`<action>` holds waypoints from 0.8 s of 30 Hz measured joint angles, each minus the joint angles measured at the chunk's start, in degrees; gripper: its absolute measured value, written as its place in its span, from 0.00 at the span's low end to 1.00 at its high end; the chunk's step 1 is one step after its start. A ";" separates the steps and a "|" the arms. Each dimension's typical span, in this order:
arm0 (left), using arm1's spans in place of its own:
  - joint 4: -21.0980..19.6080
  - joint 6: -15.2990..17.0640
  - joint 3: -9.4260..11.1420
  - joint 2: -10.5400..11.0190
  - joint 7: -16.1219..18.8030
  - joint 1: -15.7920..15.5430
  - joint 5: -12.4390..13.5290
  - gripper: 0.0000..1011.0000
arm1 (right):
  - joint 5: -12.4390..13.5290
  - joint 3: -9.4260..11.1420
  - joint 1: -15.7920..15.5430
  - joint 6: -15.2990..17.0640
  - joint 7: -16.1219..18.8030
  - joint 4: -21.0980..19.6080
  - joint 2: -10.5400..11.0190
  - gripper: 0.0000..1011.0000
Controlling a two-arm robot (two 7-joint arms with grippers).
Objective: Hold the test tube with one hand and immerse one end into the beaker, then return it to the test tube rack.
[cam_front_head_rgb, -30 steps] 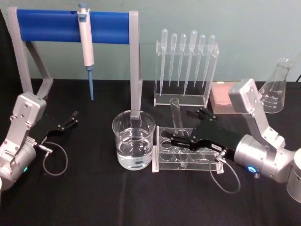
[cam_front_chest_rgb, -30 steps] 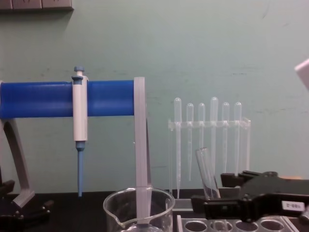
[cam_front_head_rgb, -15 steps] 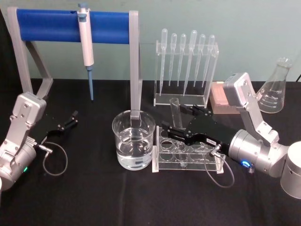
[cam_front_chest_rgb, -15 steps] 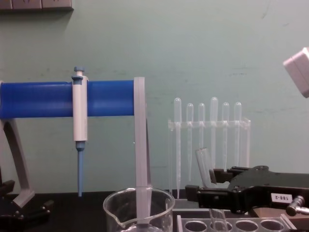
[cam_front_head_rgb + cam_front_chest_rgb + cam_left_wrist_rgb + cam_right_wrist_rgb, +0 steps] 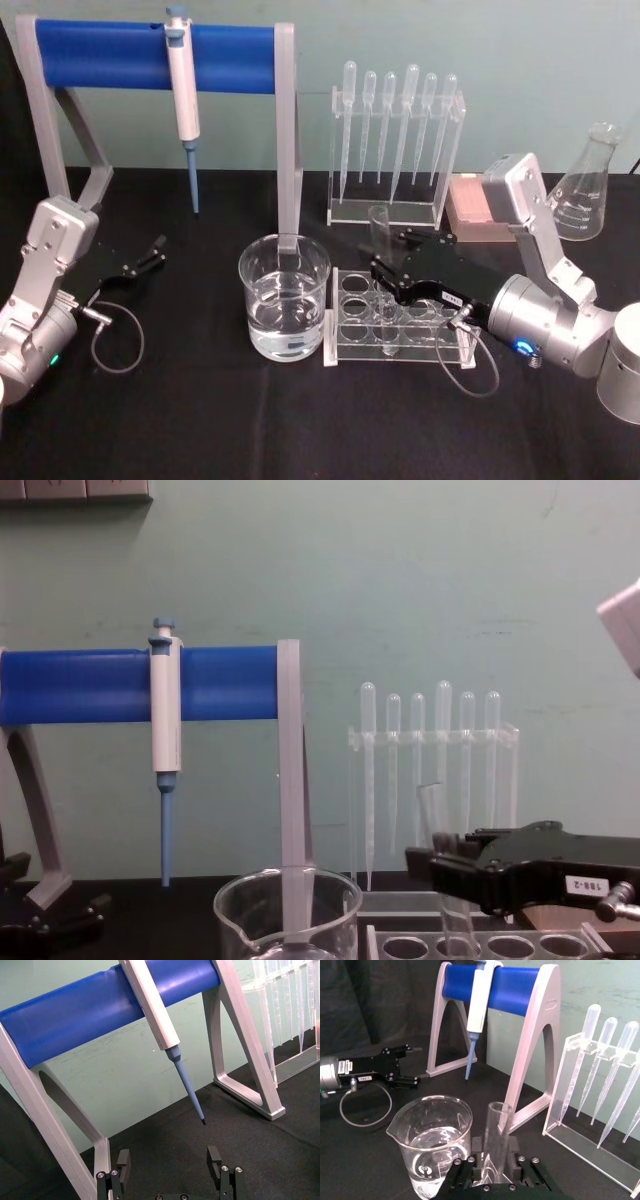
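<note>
The left gripper (image 5: 155,251) is held low over the black worktop (image 5: 200,420) at the left edge, well apart from the glassware. Its jaws stand wide with nothing between them, so it is likely parked to leave the job to one arm.

Behind it a micropipette (image 5: 182,85) hangs on the blue-barred stand (image 5: 110,55), out of the working path.

The beaker (image 5: 262,290) sits near the middle, partly filled with clear liquid. It stands just beside the left end of the test tube rack (image 5: 345,350), so carrying the tube between them should be a short sideways move.

The test tube (image 5: 380,232) stands close to upright with its lower end down in a rack hole and its open rim above. The right gripper (image 5: 390,272) reaches in from the right over the rack, jaws closed on the tube's middle. Gripping there leaves the rounded end free to dip and keeps the fingers above the beaker rim.

This grip is the start of a lift, not the end of a return.

Farther right stand a rack of plastic pipettes (image 5: 395,130), a pink box (image 5: 470,205) and an Erlenmeyer flask (image 5: 585,190), all behind the arm.
</note>
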 joint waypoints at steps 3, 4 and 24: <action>0.00 0.00 0.00 0.00 0.00 0.00 0.00 0.99 | 0.37 0.59 -0.45 -0.38 0.00 -0.47 -0.07 0.25; 0.00 0.00 0.00 0.00 0.00 0.00 0.00 0.99 | 0.49 0.83 -0.64 -0.54 -0.01 -0.70 -0.07 0.24; 0.00 0.00 0.00 0.00 0.00 0.00 0.01 0.99 | 3.25 6.92 -6.95 -4.34 -3.24 -11.50 0.84 0.24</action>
